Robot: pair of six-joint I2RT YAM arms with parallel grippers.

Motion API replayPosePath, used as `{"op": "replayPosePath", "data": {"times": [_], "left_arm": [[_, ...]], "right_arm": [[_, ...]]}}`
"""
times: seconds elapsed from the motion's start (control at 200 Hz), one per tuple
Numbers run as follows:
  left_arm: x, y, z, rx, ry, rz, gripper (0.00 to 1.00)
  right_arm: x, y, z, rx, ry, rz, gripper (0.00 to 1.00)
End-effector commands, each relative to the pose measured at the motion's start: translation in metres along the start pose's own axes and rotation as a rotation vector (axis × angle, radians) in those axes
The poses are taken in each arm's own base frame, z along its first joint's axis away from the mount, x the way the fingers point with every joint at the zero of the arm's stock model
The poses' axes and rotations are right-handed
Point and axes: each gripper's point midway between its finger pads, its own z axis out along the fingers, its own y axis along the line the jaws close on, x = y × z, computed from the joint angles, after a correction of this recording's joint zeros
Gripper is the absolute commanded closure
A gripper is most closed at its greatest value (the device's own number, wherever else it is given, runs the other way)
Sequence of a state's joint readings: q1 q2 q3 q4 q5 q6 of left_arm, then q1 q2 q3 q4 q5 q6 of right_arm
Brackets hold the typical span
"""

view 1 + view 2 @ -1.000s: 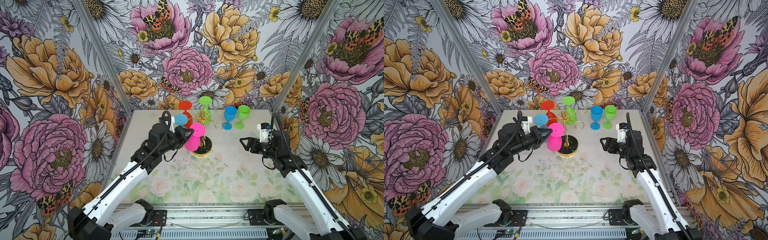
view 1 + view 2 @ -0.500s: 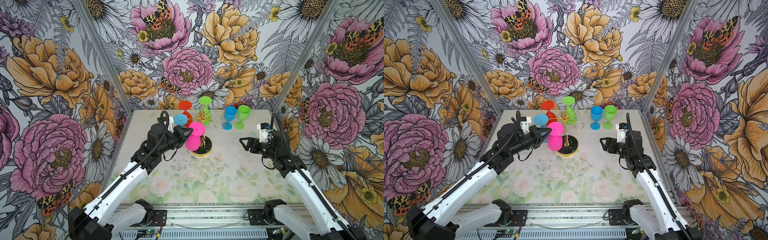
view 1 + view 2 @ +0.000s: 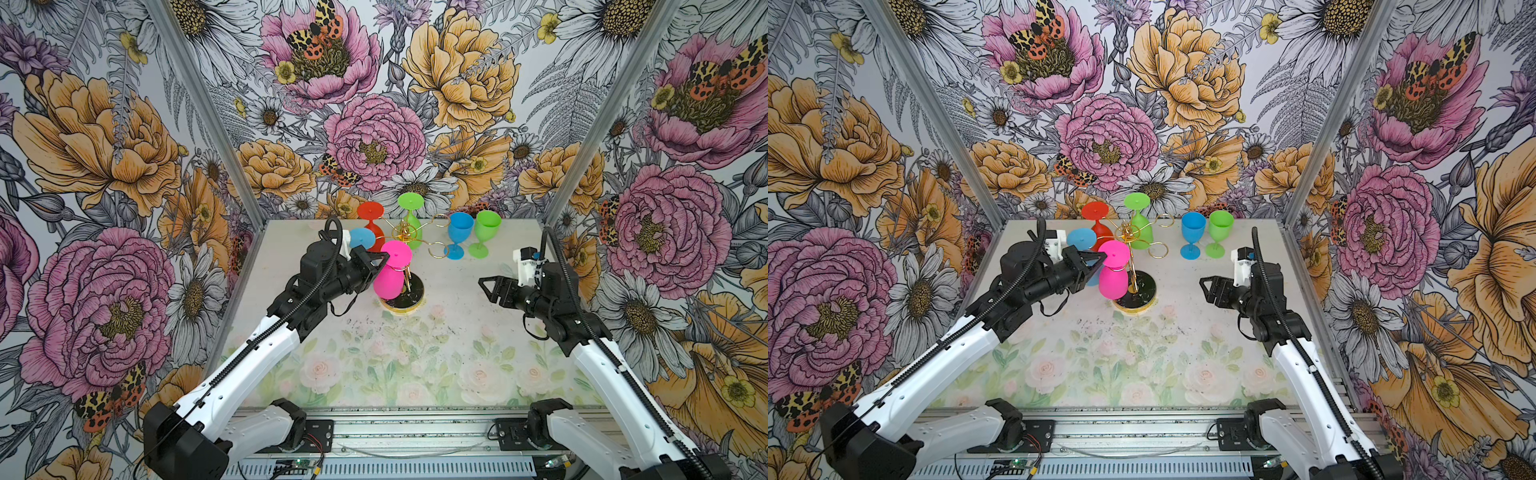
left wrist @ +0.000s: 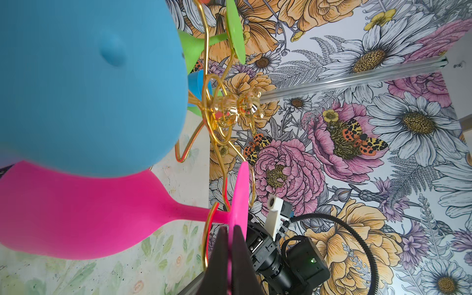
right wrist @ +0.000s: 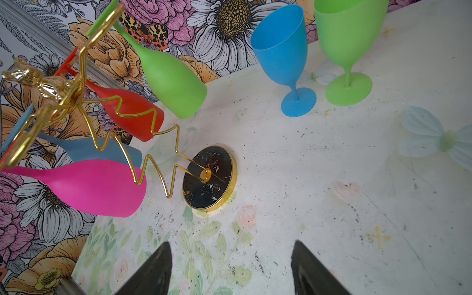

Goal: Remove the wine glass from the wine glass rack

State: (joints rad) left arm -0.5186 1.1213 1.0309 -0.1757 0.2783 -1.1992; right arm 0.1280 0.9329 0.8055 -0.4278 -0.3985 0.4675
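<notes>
The wine glass rack (image 3: 409, 293) is a gold wire stand on a round black base (image 5: 209, 176) at mid-table. A pink wine glass (image 3: 388, 282) hangs upside down from its near-left hook. My left gripper (image 3: 380, 259) is shut on the rim of that glass's round foot (image 4: 240, 194), right beside the gold hook. Blue (image 3: 361, 237), red (image 3: 371, 212) and green (image 3: 410, 202) glasses also hang on the rack. My right gripper (image 3: 484, 286) hovers open to the right of the rack, with nothing between its fingers (image 5: 153, 270).
A blue glass (image 3: 459, 232) and a green glass (image 3: 486, 230) stand upright on the table at the back right, behind my right gripper. Flowered walls close the table in on three sides.
</notes>
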Motion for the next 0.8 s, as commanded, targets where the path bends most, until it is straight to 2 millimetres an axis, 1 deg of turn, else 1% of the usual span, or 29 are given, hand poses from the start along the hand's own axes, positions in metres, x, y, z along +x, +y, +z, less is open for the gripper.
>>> {"op": "replayPosePath", "data": {"times": [0.0, 0.195, 0.545, 0.796], "left_arm": [[-0.013, -0.022, -0.004, 0.052, -0.048, 0.016, 1.0], [-0.018, -0.02, -0.002, 0.045, -0.073, 0.016, 1.0], [-0.015, -0.022, 0.006, 0.057, -0.045, 0.004, 1.0], [-0.021, -0.025, 0.008, 0.064, -0.073, -0.01, 1.0]], "right_arm": [[-0.002, 0.008, -0.004, -0.03, -0.021, -0.01, 0.26], [-0.001, 0.007, -0.003, -0.028, -0.019, -0.007, 0.26], [0.0, 0.007, -0.004, -0.029, -0.021, -0.008, 0.26], [0.0, 0.007, -0.006, -0.029, -0.026, -0.01, 0.26]]}}
